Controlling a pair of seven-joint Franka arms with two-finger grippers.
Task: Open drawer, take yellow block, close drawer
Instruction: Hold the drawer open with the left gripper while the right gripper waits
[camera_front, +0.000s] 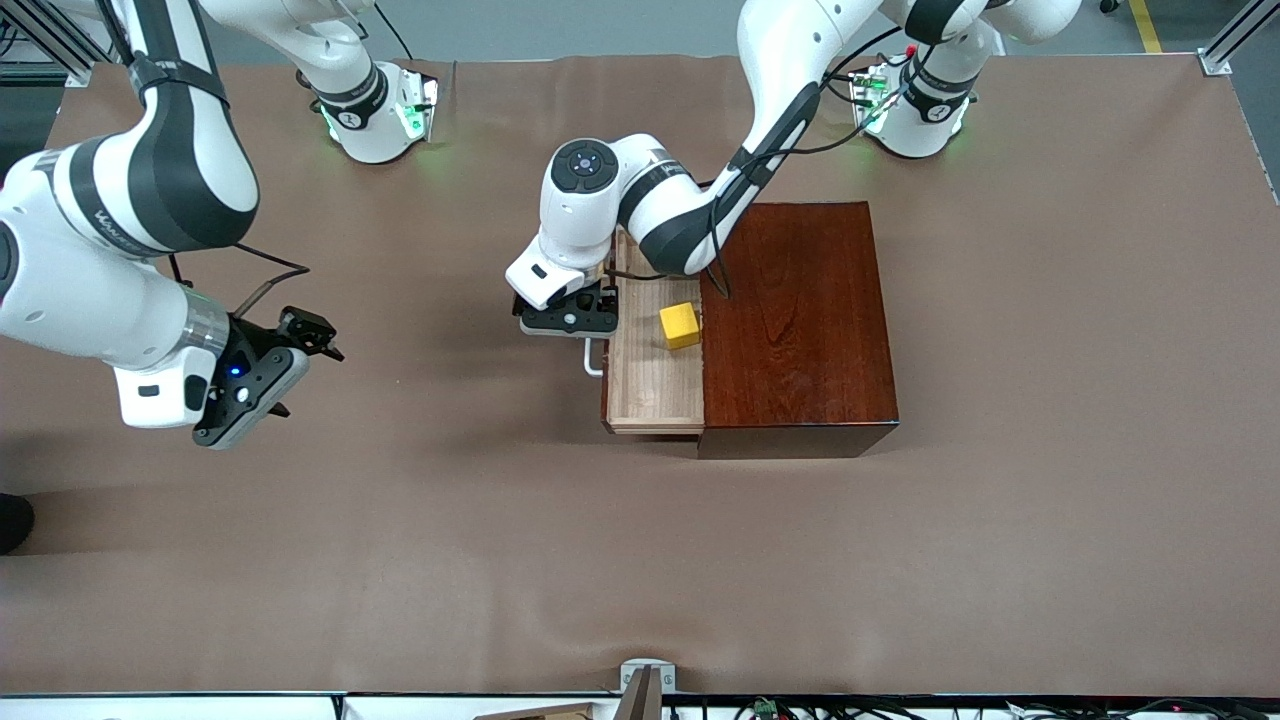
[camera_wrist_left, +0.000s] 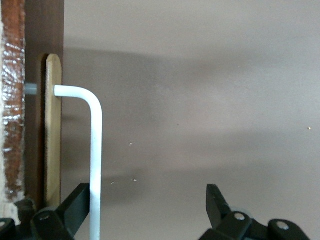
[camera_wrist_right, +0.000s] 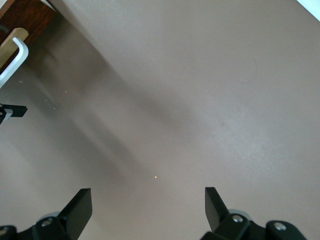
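Drawer (camera_front: 655, 385): open, white handle (camera_front: 593, 358) toward right arm's end.
Yellow block (camera_front: 680, 325): in tray, at 3 o'clock from my left gripper (camera_front: 568, 318).
Left fingers (camera_wrist_left: 75, 207): wide, straddling handle.
Right gripper (camera_front: 262, 385): wide, waiting over surface (camera_front: 420, 540).

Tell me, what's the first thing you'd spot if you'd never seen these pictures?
The bright yellow block jumps out: it sits in the pulled-out drawer of the dark reddish-brown wooden box in the middle of the table. The left pincer is at the drawer's white handle, open, with the bar just inside one finger. The right pincer waits open over bare table toward the right arm's end.
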